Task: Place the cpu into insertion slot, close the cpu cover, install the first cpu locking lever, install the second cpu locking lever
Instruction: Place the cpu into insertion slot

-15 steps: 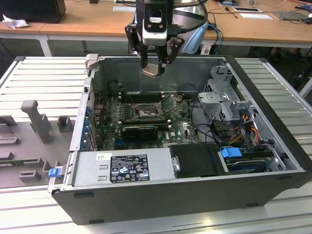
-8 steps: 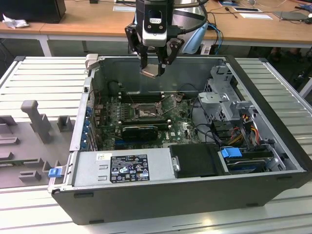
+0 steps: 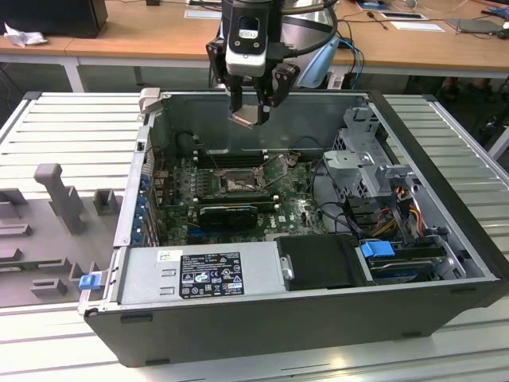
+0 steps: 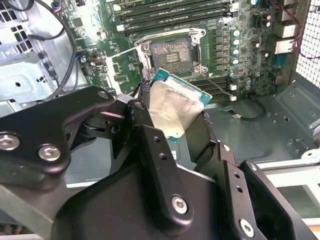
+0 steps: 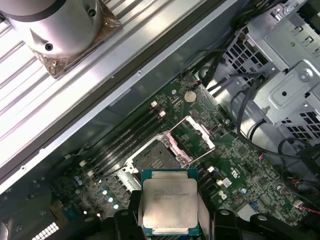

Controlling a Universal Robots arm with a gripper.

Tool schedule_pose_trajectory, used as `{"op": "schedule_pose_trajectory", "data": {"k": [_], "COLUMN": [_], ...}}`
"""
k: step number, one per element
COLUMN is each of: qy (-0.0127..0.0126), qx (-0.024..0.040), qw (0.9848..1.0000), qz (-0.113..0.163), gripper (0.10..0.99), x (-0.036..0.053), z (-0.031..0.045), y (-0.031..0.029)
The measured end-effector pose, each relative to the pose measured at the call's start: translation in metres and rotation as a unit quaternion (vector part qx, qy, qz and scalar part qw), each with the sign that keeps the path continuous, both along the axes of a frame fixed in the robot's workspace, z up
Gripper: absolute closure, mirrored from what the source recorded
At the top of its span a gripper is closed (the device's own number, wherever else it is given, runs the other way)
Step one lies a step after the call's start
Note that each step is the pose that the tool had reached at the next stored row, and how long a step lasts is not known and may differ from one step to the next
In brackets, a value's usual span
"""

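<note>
My gripper (image 3: 250, 110) hangs above the open computer case, shut on the cpu (image 3: 248, 118) by its edges. In both wrist views the cpu (image 4: 172, 107) (image 5: 169, 202) shows its pale silver face on a green-edged base, between my black fingers (image 4: 150, 145). It is in the air, tilted, well above the board. The insertion slot (image 3: 237, 185) (image 4: 171, 54) (image 5: 152, 159) lies bare below, its greyish pin field showing inside a dark frame. The cpu cover (image 5: 204, 132) stands swung up beside the slot. A thin wire lever (image 5: 206, 155) sticks out next to it.
Long black memory slots (image 3: 227, 157) run behind the socket, and a black finned block (image 3: 227, 213) lies in front of it. A power supply (image 3: 207, 274) fills the case front; a metal drive cage (image 3: 366, 159) with cables sits at the exterior view's right. Case walls (image 3: 262, 107) surround the board.
</note>
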State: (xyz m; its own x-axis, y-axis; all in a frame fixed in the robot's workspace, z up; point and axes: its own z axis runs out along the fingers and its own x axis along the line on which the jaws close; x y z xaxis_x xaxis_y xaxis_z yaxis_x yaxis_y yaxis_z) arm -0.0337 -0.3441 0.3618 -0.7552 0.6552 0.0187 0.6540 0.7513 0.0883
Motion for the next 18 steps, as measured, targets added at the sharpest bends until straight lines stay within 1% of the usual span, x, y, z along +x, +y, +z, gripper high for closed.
{"op": "schedule_pose_trajectory", "data": {"k": [5,11,14,18], "qy": [0.0,0.0,0.0,0.0], "qx": [0.0,-0.0001,-0.0001,-0.0001], "qw": [0.9997,0.9988,0.998,0.9957], "qz": [-0.024,-0.049,-0.063,-0.093], "gripper": [0.561,0.561,0.561,0.561], "x": [0.0,0.0,0.0,0.0], "z": [-0.0002,-0.0005,-0.0006,-0.0009], "y": [0.0,0.0,0.0,0.0]}}
